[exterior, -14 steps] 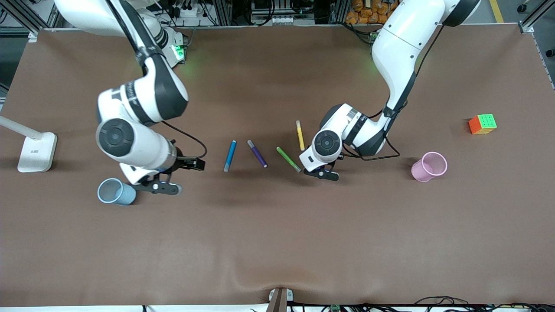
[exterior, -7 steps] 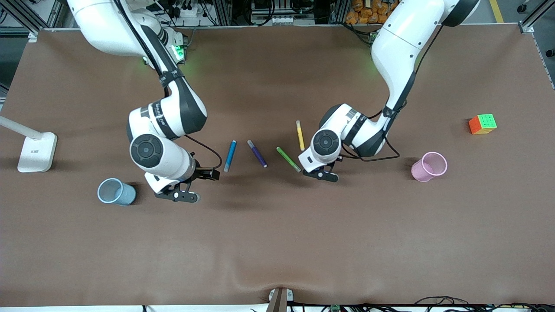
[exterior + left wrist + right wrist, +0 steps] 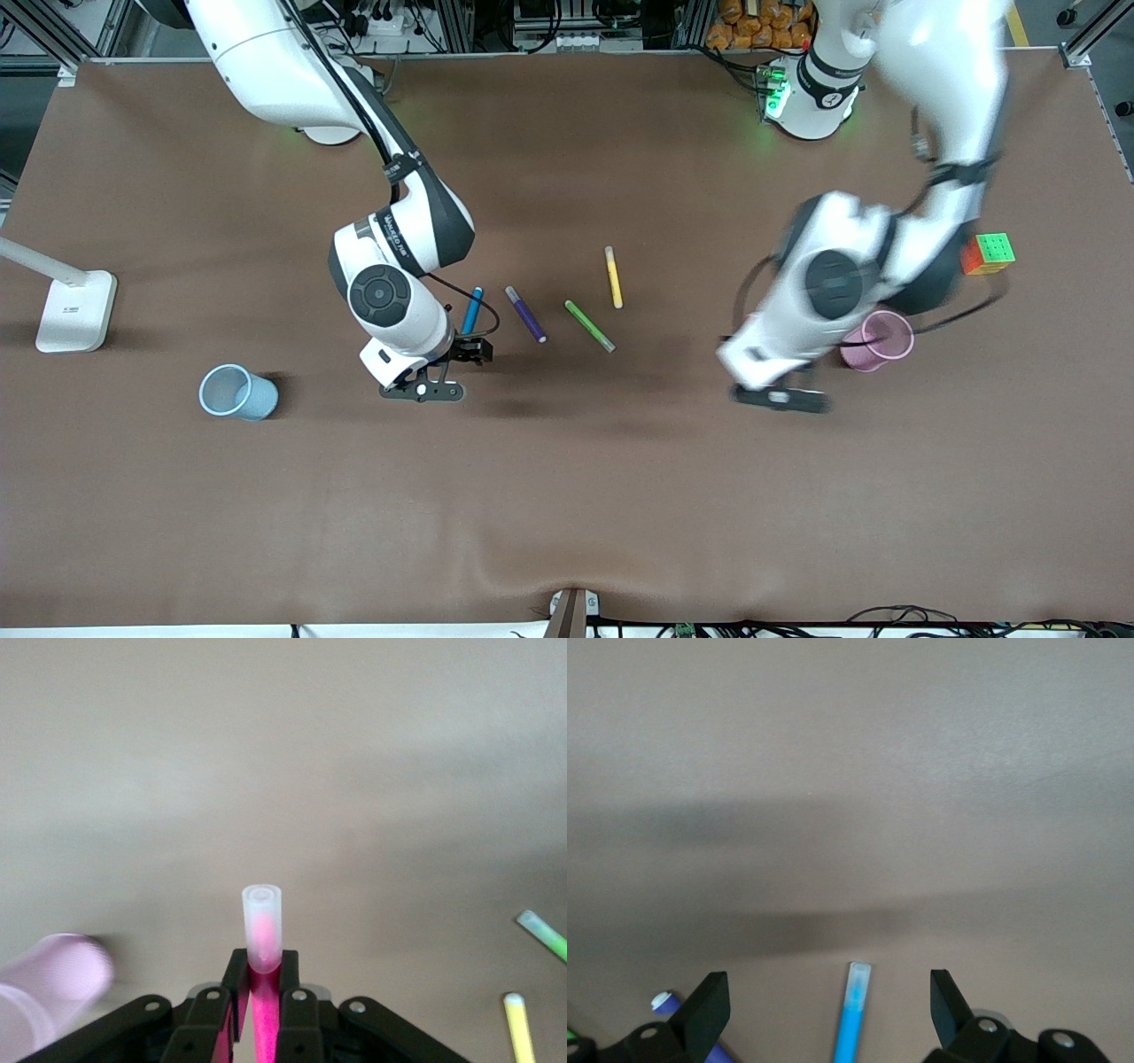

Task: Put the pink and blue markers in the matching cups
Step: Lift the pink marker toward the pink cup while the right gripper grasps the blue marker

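Now, left gripper (image 3: 257, 1014): I have it clamped on the pink marker (image 3: 261, 930), pale end outward, beside the pink cup (image 3: 877, 340) for dropping in.
Right gripper (image 3: 828, 1005): fingers spread wide, straddling the blue marker (image 3: 852, 1014) lying on the table (image 3: 567, 496).
Blue cup (image 3: 237, 392): waits toward the right arm's end.

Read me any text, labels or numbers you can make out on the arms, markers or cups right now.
Right arm's wrist band: lettering present, too small to read.
Pink marker, blue marker, pink cup, blue cup: no print visible.
Nothing else legible.
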You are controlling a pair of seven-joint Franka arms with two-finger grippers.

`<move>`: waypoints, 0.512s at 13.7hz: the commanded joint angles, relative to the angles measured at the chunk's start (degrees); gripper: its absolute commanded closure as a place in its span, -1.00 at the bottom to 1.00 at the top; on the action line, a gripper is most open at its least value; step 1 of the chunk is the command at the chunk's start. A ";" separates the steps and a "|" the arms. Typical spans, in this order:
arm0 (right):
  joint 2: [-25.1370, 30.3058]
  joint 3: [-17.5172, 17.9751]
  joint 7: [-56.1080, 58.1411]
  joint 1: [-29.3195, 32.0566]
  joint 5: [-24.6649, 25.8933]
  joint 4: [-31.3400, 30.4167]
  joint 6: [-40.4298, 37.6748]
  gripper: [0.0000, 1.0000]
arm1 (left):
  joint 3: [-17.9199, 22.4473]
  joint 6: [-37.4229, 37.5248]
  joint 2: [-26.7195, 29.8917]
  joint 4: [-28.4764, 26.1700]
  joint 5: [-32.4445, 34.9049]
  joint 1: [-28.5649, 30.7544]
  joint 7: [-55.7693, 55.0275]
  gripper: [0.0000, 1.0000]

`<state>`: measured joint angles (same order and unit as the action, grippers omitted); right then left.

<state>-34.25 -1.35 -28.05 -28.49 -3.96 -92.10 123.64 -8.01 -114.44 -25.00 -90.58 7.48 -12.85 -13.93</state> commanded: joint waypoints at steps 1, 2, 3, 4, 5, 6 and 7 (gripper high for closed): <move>-2.30 0.03 0.01 -0.33 1.24 0.34 1.51 -1.00 | -0.60 1.67 5.12 -0.92 -0.09 4.83 4.34 1.00; -2.57 0.03 0.01 -0.16 2.02 -0.01 1.95 -1.00 | -0.60 2.03 6.26 -0.83 0.25 7.03 4.61 1.00; -2.57 0.03 0.18 0.19 2.55 -0.62 1.87 -1.00 | -0.86 2.47 7.76 -0.66 0.08 9.57 5.66 1.00; -2.66 0.12 0.01 0.28 2.56 -0.98 1.78 -1.00 | -0.86 2.91 8.90 -0.57 0.07 11.16 7.24 1.00; -2.66 0.03 -0.43 -0.15 2.56 -1.76 1.96 -1.00 | -0.51 3.78 10.04 -0.48 -0.01 12.05 8.12 1.00; -2.66 0.12 -0.43 -0.16 2.47 -2.81 2.48 -1.00 | -0.51 5.36 10.84 -0.48 -0.01 13.63 8.48 1.00; -2.66 0.12 -0.43 -0.16 2.47 -3.17 3.01 -1.00 | -0.77 7.20 12.50 -0.57 -0.10 15.64 9.01 1.00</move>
<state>-37.52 -1.39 -27.87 -28.55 -2.51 -93.60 125.39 -8.03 -110.33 -15.70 -90.39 7.45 0.09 -5.88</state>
